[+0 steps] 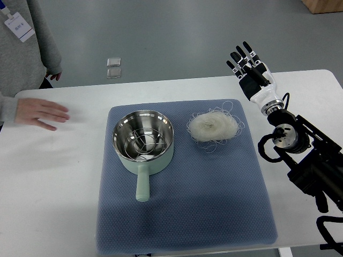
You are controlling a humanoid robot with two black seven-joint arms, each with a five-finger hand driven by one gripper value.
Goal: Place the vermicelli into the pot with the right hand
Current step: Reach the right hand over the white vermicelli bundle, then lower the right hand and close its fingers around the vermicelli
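This looks like a robotics lab or test room: a plain white worktop (64, 176) on a bare grey floor (171, 32), a person (27, 43) wearing a badge at the upper left, and a robot arm (305, 155) at the right edge.

Bare mat (236, 176) between right hand (251, 67) and vermicelli (211, 127); pot (143, 138) just beside the vermicelli; person's hand (40, 113) at left end of worktop.
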